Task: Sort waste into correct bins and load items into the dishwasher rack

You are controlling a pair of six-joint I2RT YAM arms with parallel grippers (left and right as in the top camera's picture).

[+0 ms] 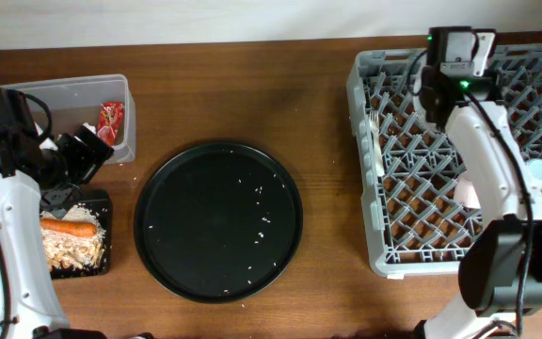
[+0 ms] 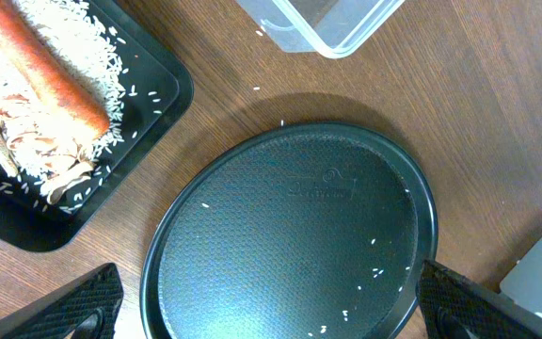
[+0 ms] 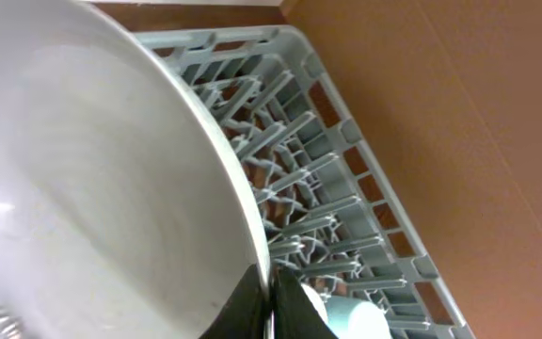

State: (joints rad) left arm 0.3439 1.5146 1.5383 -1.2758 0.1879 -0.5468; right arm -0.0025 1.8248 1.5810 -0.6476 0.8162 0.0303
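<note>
Step in hand: right arm was loading the plate into the rack; judged from the wrist view, where the plate filled the left of the frame above the pegs.
Right gripper: jaws clamped on the plate's rim, at bottom centre of the wrist view; in the overhead it sat over the rack's upper middle, the plate itself hidden under the arm.
Left gripper: jaws apart, nothing between them; hovering just left of the round tray.
Rack contents: blue cup at the right edge; a pale item to the left of it, partly hidden by the arm, could not tell what; a white piece, possibly the fork, at the rack's upper-left wall.
Waste: wrapper in the tub, upper left; carrot and rice in the black bin, lower left. Stray rice grains lay on the round tray and a few on the surface beside the bin.
Doing it well, my judgement: keep the plate on edge, line its rim with a gap between peg rows, lower until the pegs carry it, then release; let go too high and it would likely tip flat or slide.
Risk: knocking the blue cup nearby when backing out.
Progress: late stage, by the look of it; loose grains remained.
</note>
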